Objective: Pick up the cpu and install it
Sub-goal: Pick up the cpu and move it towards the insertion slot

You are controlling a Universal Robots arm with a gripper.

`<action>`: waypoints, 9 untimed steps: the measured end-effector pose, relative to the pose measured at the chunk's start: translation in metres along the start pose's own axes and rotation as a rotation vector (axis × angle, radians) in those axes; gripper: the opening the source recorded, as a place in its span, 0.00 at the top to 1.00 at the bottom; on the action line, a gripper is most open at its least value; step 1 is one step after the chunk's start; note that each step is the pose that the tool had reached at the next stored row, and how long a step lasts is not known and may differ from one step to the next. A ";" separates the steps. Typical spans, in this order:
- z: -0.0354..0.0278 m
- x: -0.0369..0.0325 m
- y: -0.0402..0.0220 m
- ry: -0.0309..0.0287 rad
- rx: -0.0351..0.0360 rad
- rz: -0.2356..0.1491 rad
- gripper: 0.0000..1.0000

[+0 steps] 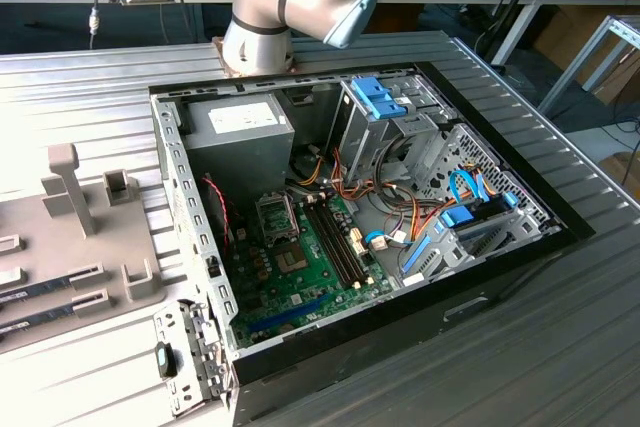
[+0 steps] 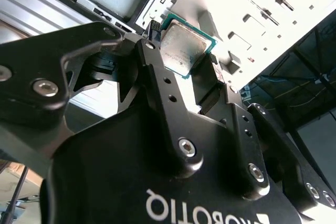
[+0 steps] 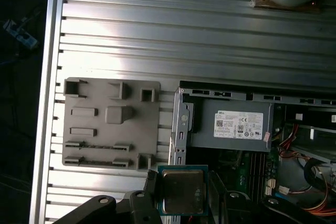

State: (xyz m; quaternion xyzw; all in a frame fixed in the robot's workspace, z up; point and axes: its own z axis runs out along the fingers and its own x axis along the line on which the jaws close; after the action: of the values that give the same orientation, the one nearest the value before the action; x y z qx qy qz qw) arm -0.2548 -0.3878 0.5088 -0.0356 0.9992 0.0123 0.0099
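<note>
Tool [image 3: 182,203]: pinching the cpu [image 3: 182,191] by two opposite edges, with the silvery metal top turned toward both wrist cameras.

Location of cpu: held high, clear of everything. In the first wrist view it hangs over the border between the grey fixture tray [image 3: 110,124] and the open computer case [image 3: 181,129], near the power supply box [image 3: 231,129]. All of these lie on the ribbed table [image 3: 157,24].

Destination, as judged: silvery metal socket frame [image 1: 277,213] on the motherboard [image 1: 315,272], just beside the power supply box in the exterior view. Whether the frame stands open cannot be told.

Handling notes, as judged:
- The carry is under way.
- The chip is thin, so a light, even squeeze on the edges suits it.
- Keep it level and square to the frame.
- Stay wide of the loose cables [image 1: 330,172].
</note>
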 end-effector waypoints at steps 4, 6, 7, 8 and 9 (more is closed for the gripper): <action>0.0002 -0.0035 -0.0003 0.0000 0.0000 0.000 0.53; 0.0003 -0.0055 -0.0004 0.0000 0.0000 0.000 0.53; 0.0004 -0.0065 -0.0005 0.0000 -0.0001 0.000 0.53; 0.0005 -0.0074 -0.0005 0.0000 0.0000 0.000 0.53; 0.0006 -0.0090 -0.0006 0.0000 0.0000 0.000 0.53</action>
State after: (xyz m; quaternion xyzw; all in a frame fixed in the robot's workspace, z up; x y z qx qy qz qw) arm -0.2458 -0.3878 0.5084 -0.0356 0.9992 0.0123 0.0099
